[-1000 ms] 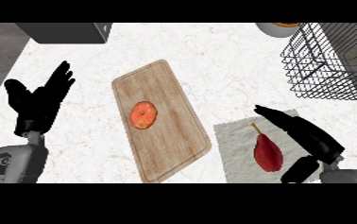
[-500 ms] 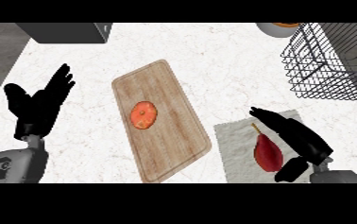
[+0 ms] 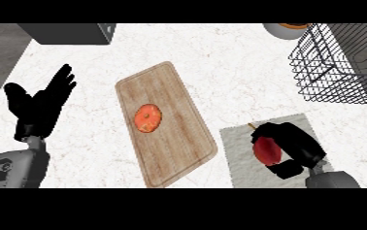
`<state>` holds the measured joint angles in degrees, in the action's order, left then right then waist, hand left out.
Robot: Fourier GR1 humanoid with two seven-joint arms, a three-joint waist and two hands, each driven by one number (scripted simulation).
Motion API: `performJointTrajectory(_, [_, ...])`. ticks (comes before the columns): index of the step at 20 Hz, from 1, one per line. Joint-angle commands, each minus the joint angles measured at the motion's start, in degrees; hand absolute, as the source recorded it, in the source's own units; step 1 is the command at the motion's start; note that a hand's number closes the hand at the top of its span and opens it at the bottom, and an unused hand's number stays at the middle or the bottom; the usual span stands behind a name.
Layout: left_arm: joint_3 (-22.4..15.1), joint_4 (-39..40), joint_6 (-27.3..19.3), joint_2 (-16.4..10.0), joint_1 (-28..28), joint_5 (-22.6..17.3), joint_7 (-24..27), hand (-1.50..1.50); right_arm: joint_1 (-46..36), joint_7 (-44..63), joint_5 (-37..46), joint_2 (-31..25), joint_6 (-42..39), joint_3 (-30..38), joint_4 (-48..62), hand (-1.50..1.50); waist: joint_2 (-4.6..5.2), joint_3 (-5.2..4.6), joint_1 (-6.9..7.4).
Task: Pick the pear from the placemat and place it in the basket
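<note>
The curled right hand [image 3: 299,145] hides much of the pear [image 3: 267,151]; the basket [image 3: 326,66] runs off the view's right edge.

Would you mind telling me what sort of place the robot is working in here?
Probably a kitchen counter: a pale marbled worktop, a wooden cutting board carrying an orange fruit, and a black wire basket at the far right. The right hand curls round a red pear over a placemat.

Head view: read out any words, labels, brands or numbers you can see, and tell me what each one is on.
None: no readable text, label, brand or number shows on the cutting board, the placemat, the pear, the wire basket or the dark box at the top left.
</note>
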<state>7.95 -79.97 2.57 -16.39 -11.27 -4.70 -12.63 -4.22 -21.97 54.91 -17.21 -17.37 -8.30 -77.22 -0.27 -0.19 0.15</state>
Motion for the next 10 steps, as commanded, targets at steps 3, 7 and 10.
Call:
performJointTrajectory(3, [2.0,0.2,0.6,-1.2,-2.9,-0.4,-3.6,0.0,6.2,1.0,2.7,0.2,0.0,-2.4,-6.0,1.5,0.19,0.18,-0.49])
performJointTrajectory(7, [0.7,-4.2,-0.8,0.0,0.6,0.5,-4.0,0.0,23.8,3.5,5.2,3.5,6.8,-8.0,-19.0,1.5,-0.32,0.17,-1.55])
performJointTrajectory(10, [1.7,-0.4,1.3,-0.5,1.8,0.4,1.2,0.0,31.1,6.3,8.0,2.6,6.5,-12.0,-28.0,1.5,0.01,0.14,-1.19])
